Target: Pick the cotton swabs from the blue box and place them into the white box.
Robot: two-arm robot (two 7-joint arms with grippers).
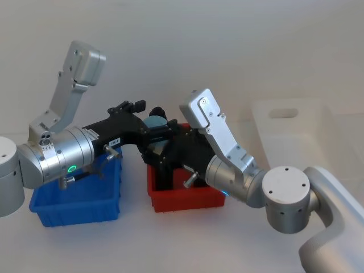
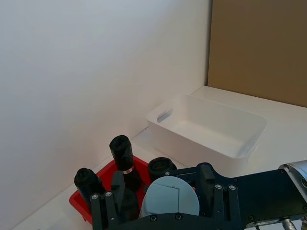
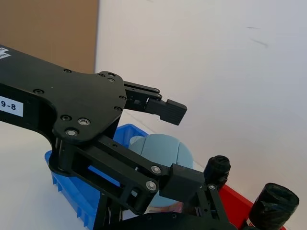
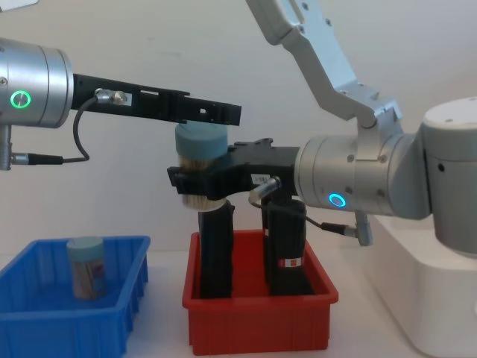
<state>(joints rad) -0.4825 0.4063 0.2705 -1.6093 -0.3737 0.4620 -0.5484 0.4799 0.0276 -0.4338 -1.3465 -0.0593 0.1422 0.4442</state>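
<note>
one cotton swab tub (image 4: pixel 200 143) is up in the air above the left part of the red bin (image 4: pixel 257 327), caught between the two grippers. the right gripper (image 4: pixel 195 181) reaches in from the robot's right and has its black fingers closed across the clear body of the tub, below the pale blue-grey lid, so the tub stands upright in its grasp with the swab sticks showing above and below the fingers. the left gripper (image 4: pixel 227 113) comes in level from the robot's left at the height of the lid; its fingers (image 3: pixel 165 108) are spread wider than the lid and stand on either side of it, and in the right wrist view the farther one sits clear of the lid, so this gripper has no grasp on the tub. a second tub (image 4: pixel 86 267) stands upright inside the blue box (image 4: pixel 45 322), which rests on the table at the robot's left, just beside the red bin. the red bin holds tall black objects (image 4: pixel 285 250) standing upright, directly under the grippers. the white box (image 2: pixel 225 160) sits to the robot's right of the red bin, near it but apart, behind the right arm's elbow in the head view.
</note>
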